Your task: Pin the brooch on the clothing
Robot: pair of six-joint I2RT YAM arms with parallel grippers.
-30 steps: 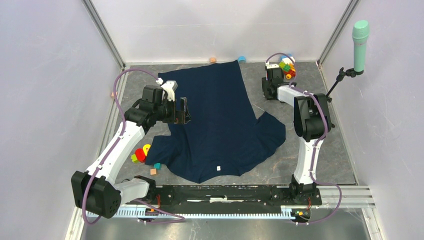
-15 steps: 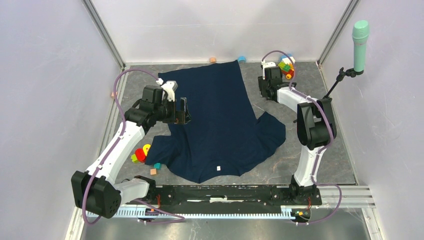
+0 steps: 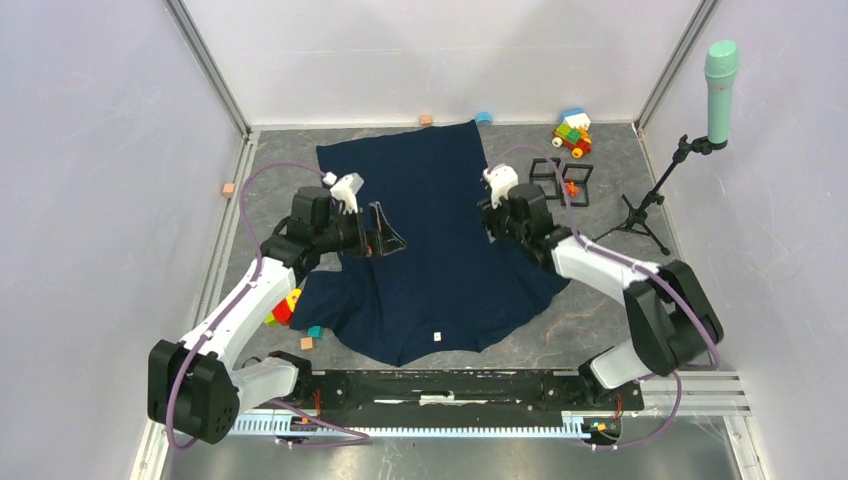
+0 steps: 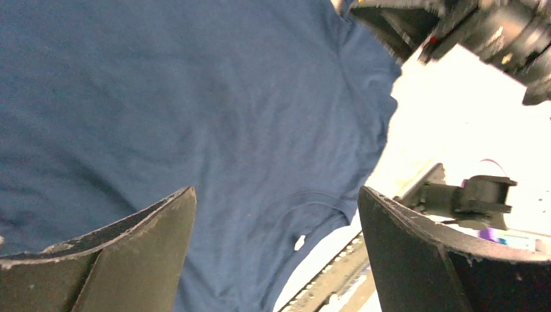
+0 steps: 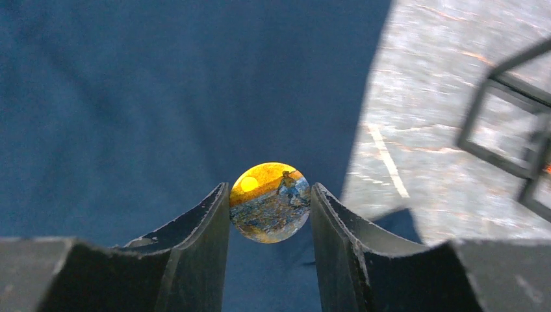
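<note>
From above, the shirt [image 3: 440, 250] lies spread flat on the grey table [image 3: 545, 335], with the left gripper [image 3: 388, 238] over its left side and the right gripper [image 3: 490, 215] over its right side, but that view does not show what either one carries. The right wrist view does: a round brooch [image 5: 269, 201] with an orange and blue picture, pinched between the right fingers [image 5: 195, 247] above the cloth, near the shirt's edge. The left wrist view shows the left fingers [image 4: 130, 260] spread wide with only shirt between them.
</note>
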